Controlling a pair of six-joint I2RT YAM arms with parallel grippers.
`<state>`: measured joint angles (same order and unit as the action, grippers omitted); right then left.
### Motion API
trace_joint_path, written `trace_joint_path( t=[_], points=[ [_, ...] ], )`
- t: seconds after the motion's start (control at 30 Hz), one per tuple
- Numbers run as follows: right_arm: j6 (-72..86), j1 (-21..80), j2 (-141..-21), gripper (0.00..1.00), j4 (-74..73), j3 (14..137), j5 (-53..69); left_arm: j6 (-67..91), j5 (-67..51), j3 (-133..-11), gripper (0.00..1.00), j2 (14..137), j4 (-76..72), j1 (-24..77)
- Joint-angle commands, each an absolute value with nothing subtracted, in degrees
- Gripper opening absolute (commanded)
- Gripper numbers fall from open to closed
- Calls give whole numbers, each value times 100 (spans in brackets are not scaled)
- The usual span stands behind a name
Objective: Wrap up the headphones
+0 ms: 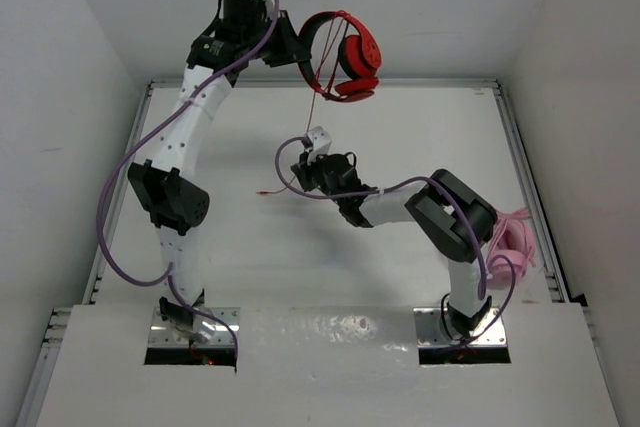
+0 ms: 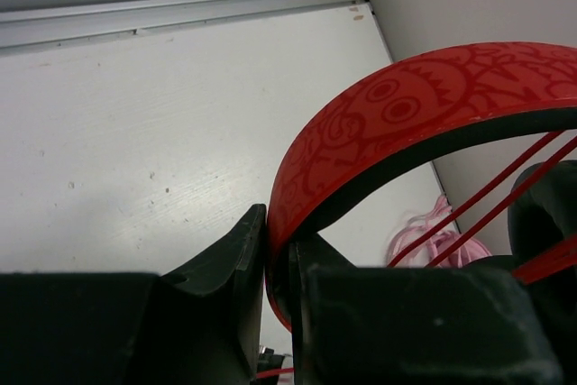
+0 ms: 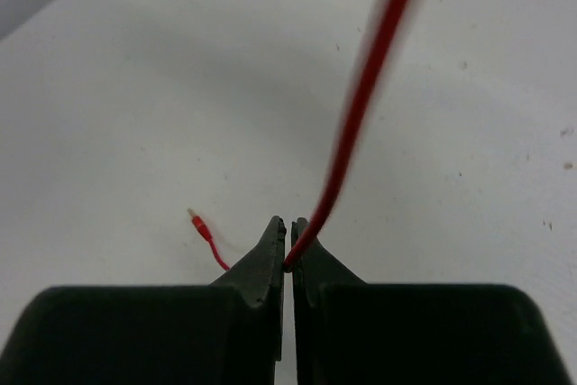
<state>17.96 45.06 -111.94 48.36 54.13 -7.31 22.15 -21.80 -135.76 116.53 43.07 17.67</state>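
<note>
The left gripper [image 2: 278,233] is clamping the headphones [image 1: 352,59] by the headband [image 2: 379,123], aloft over the table's [image 1: 420,147] far side; the right gripper [image 3: 288,239] is pinching the thin cable [image 3: 361,105] shut, and a hard pull is probably risking it slipping free or snagging

No legible text, label, brand, number or sign appears in any view. The headband [image 2: 388,114] of the headphones [image 1: 360,52] bears only a cartoon-face pattern.

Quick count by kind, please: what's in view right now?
Red headphones: 1
Pink headphones: 1
Tools: 2 (left tool, right tool)
Total: 4
</note>
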Motion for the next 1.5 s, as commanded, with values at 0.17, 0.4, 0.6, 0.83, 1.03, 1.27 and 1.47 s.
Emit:
trace_joint_path(
  t=[0.17,0.4,0.6,0.83,1.03,1.27,1.47],
  points=[
    [2759,3877,-11338,0,5203,4948,-291,2276,-3022,-13694,0,11391,3622,1626],
    [4059,2814,-10848,0,6676,4088,491,1113,-5281,-12886,0,11259,3171,1617],
    [3999,1724,-9574,0,6523,3955,1677,-1623,-3931,-12490,0,11022,4919,1617],
    [3755,1257,-9045,0,5092,4683,3128,-3663,-2930,-11910,0,10749,5642,1801],
    [3454,1257,-8860,0,3096,5281,3401,-4016,-540,-11031,0,10529,5010,2232],
    [2718,1266,-8921,0,192,6493,3673,-3938,1279,-10275,0,10503,4009,2584],
    [819,1266,-9350,0,-3333,8031,3964,-4191,2643,-9582,0,10354,2736,2751]
  ],
)
